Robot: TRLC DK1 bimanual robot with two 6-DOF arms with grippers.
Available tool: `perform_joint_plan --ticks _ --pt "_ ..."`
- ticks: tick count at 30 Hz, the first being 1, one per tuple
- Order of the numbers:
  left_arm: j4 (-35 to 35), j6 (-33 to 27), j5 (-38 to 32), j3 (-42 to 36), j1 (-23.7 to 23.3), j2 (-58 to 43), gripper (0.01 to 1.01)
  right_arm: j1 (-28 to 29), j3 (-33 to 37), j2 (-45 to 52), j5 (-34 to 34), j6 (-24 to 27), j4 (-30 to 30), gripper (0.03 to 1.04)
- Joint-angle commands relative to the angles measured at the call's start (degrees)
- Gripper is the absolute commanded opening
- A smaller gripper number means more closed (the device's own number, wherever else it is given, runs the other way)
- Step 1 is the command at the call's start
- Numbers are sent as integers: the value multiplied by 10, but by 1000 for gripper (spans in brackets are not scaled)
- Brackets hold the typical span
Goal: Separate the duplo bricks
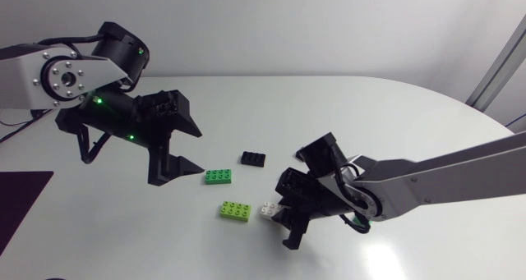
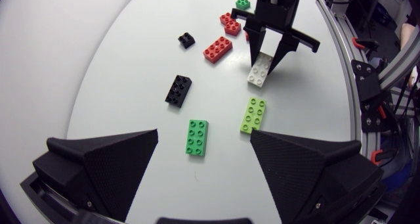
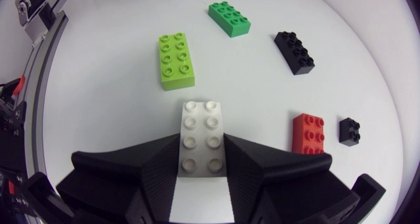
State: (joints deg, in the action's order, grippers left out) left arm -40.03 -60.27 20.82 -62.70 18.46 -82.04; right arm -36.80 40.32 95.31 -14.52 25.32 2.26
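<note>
My right gripper (image 3: pixel 202 163) is shut on a white duplo brick (image 3: pixel 202 137), one finger on each long side; the brick's far end sticks out ahead of the fingertips. In the head view the white brick (image 1: pixel 268 208) is low at the table, just right of a lime brick (image 1: pixel 235 211). A dark green brick (image 1: pixel 219 176) and a black brick (image 1: pixel 253 158) lie separately behind them. My left gripper (image 1: pixel 194 147) hangs open above the table, left of the dark green brick (image 2: pixel 197 136), holding nothing.
Beyond my right gripper (image 2: pixel 266 58) lie a red brick (image 2: pixel 217 48), a small black brick (image 2: pixel 186 39), another red brick (image 2: pixel 230 23) and a small green brick (image 2: pixel 243 4). The table's curved edge (image 2: pixel 335 86) runs close behind the right arm.
</note>
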Motion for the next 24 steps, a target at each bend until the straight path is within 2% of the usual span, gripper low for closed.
perform_joint_plan --ticks 1,4,11,17,24 --pt "7 19 5 14 -10 13 982 -7 3 19 11 -6 3 539" --pt "10 27 5 14 -18 16 982 -6 0 20 18 -6 4 884" --pt "24 46 5 22 -20 38 982 -6 -20 0 39 -6 18 992" --pt "58 88 -1 37 -24 82 982 11 -37 -143 44 -7 -13 992" --pt "87 118 -36 58 -33 133 982 29 -53 -306 114 -7 -38 993"
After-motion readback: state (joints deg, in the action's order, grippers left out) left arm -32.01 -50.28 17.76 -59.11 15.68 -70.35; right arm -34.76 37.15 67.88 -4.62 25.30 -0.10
